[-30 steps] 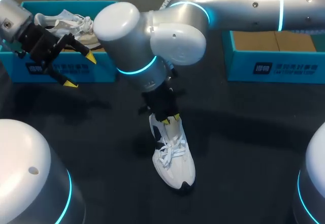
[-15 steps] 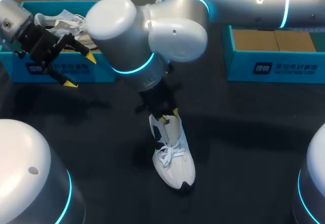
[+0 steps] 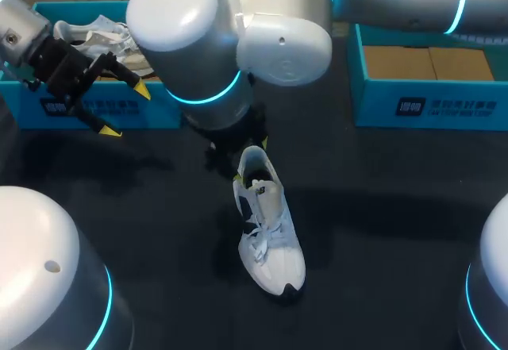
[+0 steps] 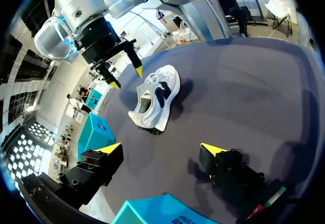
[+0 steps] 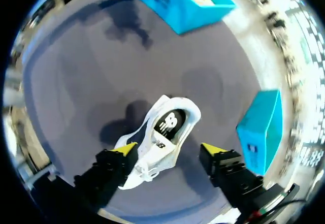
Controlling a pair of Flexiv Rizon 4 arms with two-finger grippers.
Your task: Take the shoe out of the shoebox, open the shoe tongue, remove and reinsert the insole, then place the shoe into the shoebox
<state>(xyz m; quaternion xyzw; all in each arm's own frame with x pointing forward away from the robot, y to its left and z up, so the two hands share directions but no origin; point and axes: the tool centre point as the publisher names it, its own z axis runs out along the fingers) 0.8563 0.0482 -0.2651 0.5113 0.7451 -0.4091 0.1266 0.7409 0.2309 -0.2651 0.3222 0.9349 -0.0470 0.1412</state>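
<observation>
A white sneaker [image 3: 270, 231] with a dark side logo lies on the dark table, toe toward me; it also shows in the left wrist view [image 4: 155, 102]. Its dark insole [image 5: 170, 125] is visible inside the shoe [image 5: 152, 153]. My right gripper [image 3: 250, 159] hangs open just above the heel, fingers apart on either side and not touching it; its own view [image 5: 169, 148] looks straight down into the shoe. My left gripper [image 3: 127, 110] stands open and empty at the far left, in front of the left box, with the shoe well ahead of it [image 4: 161, 148].
A teal shoebox [image 3: 103, 108] at the back left holds another white shoe [image 3: 111, 36]. A second teal shoebox [image 3: 429, 104] at the back right shows a brown cardboard inside. My right arm's big joints overhang the table's middle.
My right gripper has opened and lifted off the shoe's tongue, drawing back toward the far side. The shoe stays on the table. The left arm has not moved.
</observation>
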